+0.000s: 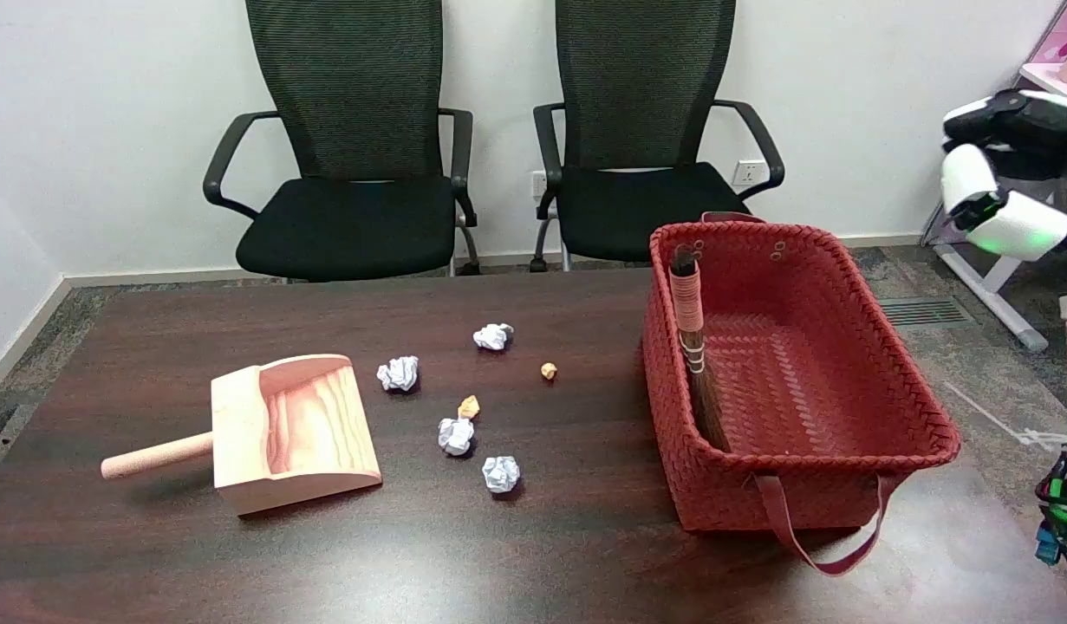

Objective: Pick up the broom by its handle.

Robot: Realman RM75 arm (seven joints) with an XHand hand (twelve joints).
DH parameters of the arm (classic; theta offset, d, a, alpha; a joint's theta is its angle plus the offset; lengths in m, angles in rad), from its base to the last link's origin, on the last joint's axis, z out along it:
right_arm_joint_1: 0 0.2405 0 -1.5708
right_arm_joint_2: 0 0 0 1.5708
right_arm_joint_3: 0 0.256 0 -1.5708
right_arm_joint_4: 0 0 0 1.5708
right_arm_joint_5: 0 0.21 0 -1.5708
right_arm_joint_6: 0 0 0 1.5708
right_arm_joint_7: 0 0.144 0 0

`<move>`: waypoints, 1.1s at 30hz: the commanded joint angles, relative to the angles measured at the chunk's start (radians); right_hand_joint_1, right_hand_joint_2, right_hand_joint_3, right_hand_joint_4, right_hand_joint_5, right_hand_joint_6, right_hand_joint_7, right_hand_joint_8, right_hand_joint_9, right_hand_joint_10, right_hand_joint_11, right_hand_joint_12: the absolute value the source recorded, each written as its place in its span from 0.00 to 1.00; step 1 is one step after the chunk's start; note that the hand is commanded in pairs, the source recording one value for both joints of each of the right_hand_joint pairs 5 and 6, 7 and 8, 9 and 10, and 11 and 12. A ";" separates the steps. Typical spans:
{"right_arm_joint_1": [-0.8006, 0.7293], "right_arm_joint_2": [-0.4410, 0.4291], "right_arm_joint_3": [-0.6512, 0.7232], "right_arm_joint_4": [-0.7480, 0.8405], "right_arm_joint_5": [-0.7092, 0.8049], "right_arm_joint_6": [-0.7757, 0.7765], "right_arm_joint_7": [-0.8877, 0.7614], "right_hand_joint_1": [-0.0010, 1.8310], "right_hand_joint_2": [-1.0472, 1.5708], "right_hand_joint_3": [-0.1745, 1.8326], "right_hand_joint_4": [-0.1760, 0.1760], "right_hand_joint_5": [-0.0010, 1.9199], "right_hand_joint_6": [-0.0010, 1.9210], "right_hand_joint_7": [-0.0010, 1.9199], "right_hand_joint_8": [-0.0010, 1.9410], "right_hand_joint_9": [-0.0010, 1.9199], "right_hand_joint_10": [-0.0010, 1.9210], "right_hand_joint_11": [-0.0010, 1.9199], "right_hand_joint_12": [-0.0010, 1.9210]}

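The broom (696, 355) stands tilted inside the red woven basket (880, 347), leaning on its left wall. Its pink-wrapped handle (685, 290) points up and away, and the dark bristles rest on the basket floor. My right hand (1010, 173) shows as black-and-white parts at the picture's upper right edge. It hangs in the air, well to the right of the basket and above it, far from the handle. The frame cuts it off, so how its fingers lie is unclear. Nothing is seen in it.
A wooden dustpan (290, 429) lies at the table's left. Several crumpled paper balls (456, 435) and small orange scraps (548, 371) are scattered mid-table. Two black office chairs (360, 173) stand behind the table. The basket's strap (810, 542) hangs over the near edge.
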State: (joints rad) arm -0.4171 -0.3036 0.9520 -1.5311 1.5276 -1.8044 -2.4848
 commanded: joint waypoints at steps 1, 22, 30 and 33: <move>-0.005 0.008 0.013 0.055 -0.123 0.202 0.063 0.48 0.62 0.67 0.00 0.40 0.40 0.40 0.39 0.44 0.44 0.62 0.62; 0.006 0.012 0.117 -0.083 -0.230 0.382 0.290 0.51 0.57 0.65 0.00 0.33 0.33 0.33 0.32 0.39 0.39 0.59 0.59; 0.044 0.018 0.117 -0.161 -0.308 0.686 0.303 0.51 0.50 0.66 0.00 0.33 0.33 0.33 0.33 0.31 0.31 0.51 0.51; 0.069 0.017 0.108 -0.187 -0.310 0.741 0.303 0.50 0.47 0.65 0.00 0.31 0.31 0.31 0.31 0.28 0.28 0.44 0.44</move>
State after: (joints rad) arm -0.4137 -0.2931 1.0479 -1.5619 1.3243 -1.4569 -2.2451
